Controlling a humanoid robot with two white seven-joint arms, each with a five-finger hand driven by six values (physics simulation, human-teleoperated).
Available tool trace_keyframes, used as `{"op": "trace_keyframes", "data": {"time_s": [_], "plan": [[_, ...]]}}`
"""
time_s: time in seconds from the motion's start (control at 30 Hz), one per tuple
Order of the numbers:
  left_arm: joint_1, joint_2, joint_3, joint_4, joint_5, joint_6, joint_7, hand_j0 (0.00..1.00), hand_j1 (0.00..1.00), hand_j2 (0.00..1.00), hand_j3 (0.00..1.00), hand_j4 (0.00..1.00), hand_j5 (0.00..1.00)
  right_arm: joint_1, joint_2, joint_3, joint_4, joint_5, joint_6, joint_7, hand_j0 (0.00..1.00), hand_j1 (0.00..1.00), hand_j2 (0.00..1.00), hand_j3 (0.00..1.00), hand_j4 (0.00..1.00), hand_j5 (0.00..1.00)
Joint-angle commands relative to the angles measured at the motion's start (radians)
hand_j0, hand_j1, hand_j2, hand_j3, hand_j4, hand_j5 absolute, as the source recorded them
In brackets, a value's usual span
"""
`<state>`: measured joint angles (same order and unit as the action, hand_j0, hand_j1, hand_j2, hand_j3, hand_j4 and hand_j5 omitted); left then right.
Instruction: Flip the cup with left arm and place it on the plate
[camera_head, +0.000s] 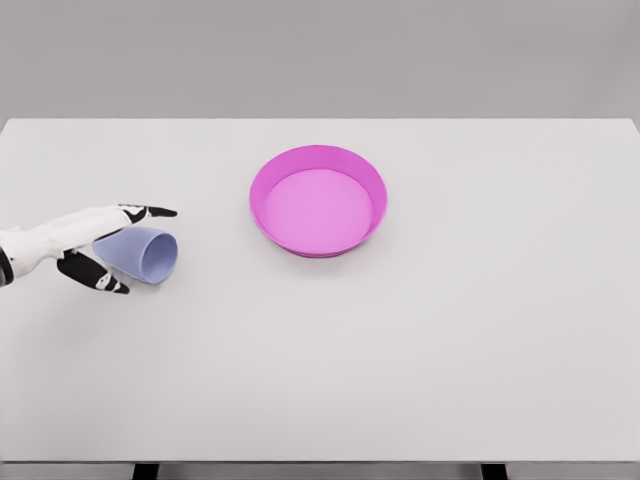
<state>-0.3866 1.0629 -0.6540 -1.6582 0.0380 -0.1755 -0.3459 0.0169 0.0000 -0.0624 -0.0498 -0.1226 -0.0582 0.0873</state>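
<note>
White laminate formed the table (420, 360), the largest item in the room, and it extended well to the right of and beyond the working hand. No right arm was visible from where I stood.

Second in size was the plate (318, 200), a magenta dish with a raised rim. It sat well apart from the hand, to the right and somewhat farther back across the table, and it held nothing.

Next came the left hand (95, 250), entering from the left edge on a white forearm. Its fingers were open around the cup, dark-tipped fingers (150, 212) running over the top of the wall and the thumb (95, 275) below it.

Smallest was the cup (145, 254), pale lavender-blue, lying on its side between those open fingers. Its open mouth pointed right, toward the plate, and its base was hidden in the palm. It rested on the table.

Handling notes, as judgement only: the cup appeared thin-walled, light and smooth, probably stiff plastic, so slipping was a greater concern than crushing. The tapered wall would tend to slide out toward the narrow end. A hold across the mid-wall, thumb opposite fingers, seemed suitable, leaving the rim free for turning upright before placement.
</note>
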Motion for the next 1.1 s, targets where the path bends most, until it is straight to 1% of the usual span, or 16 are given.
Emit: {"op": "trace_keyframes", "data": {"time_s": [0.0, 0.07, 0.13, 0.2, 0.23, 0.3, 0.5, 0.73, 0.83, 1.07], "plan": [[0.000, 0.000, -0.004, 0.008, -0.015, 0.014, -0.013, 1.00, 1.00, 1.00, 1.00, 1.00, 1.00, 0.002, 0.000, 0.000, -0.001, 0.000, 0.000, 0.000, 1.00, 1.00, 1.00, 1.00, 1.00, 1.00], [-0.011, 0.000, -0.007, 0.021, -0.026, 0.017, -0.015, 1.00, 1.00, 1.00, 1.00, 1.00, 1.00, 0.000, 0.000, 0.000, -0.001, 0.000, 0.000, 0.000, 1.00, 1.00, 1.00, 1.00, 1.00, 1.00], [-0.025, -0.024, -0.009, 0.055, -0.055, 0.021, -0.015, 1.00, 1.00, 1.00, 1.00, 1.00, 1.00, 0.002, 0.000, 0.000, -0.001, 0.000, 0.000, 0.000, 1.00, 1.00, 1.00, 1.00, 1.00, 1.00], [-0.025, -0.026, -0.009, 0.064, -0.059, 0.027, -0.015, 1.00, 1.00, 1.00, 1.00, 1.00, 1.00, 0.002, 0.000, 0.001, 0.001, 0.000, 0.000, 0.000, 1.00, 1.00, 1.00, 1.00, 1.00, 1.00], [-0.028, -0.027, -0.009, 0.064, -0.078, 0.027, -0.015, 1.00, 1.00, 1.00, 1.00, 1.00, 1.00, 0.002, 0.000, 0.000, -0.001, 0.000, 0.000, 0.000, 1.00, 1.00, 1.00, 1.00, 1.00, 1.00], [-0.035, -0.052, -0.010, 0.089, -0.101, 0.027, -0.015, 1.00, 1.00, 1.00, 1.00, 1.00, 1.00, 0.002, 0.000, 0.000, -0.001, 0.001, 0.000, 0.000, 1.00, 1.00, 1.00, 1.00, 1.00, 1.00], [-0.043, -0.084, -0.010, 0.092, -0.112, 0.027, -0.013, 1.00, 1.00, 1.00, 1.00, 1.00, 1.00, 0.002, 0.000, 0.001, 0.001, 0.000, 0.000, 0.000, 1.00, 1.00, 1.00, 1.00, 1.00, 1.00], [-0.046, -0.089, -0.026, 0.092, -0.113, 0.027, -0.013, 1.00, 1.00, 1.00, 1.00, 1.00, 1.00, 0.002, 0.000, 0.000, 0.001, 0.000, 0.000, 0.000, 1.00, 1.00, 1.00, 1.00, 1.00, 1.00], [-0.044, -0.112, -0.024, 0.106, -0.135, 0.027, -0.013, 1.00, 1.00, 1.00, 1.00, 1.00, 1.00, 0.002, 0.000, 0.001, -0.001, 0.000, 0.000, 0.000, 1.00, 1.00, 1.00, 1.00, 1.00, 1.00], [-0.044, -0.113, -0.026, 0.106, -0.133, 0.028, -0.013, 1.00, 1.00, 1.00, 1.00, 1.00, 1.00, 0.000, 0.000, 0.001, -0.001, 0.000, 0.000, 0.000, 1.00, 1.00, 1.00, 1.00, 1.00, 1.00]]}}
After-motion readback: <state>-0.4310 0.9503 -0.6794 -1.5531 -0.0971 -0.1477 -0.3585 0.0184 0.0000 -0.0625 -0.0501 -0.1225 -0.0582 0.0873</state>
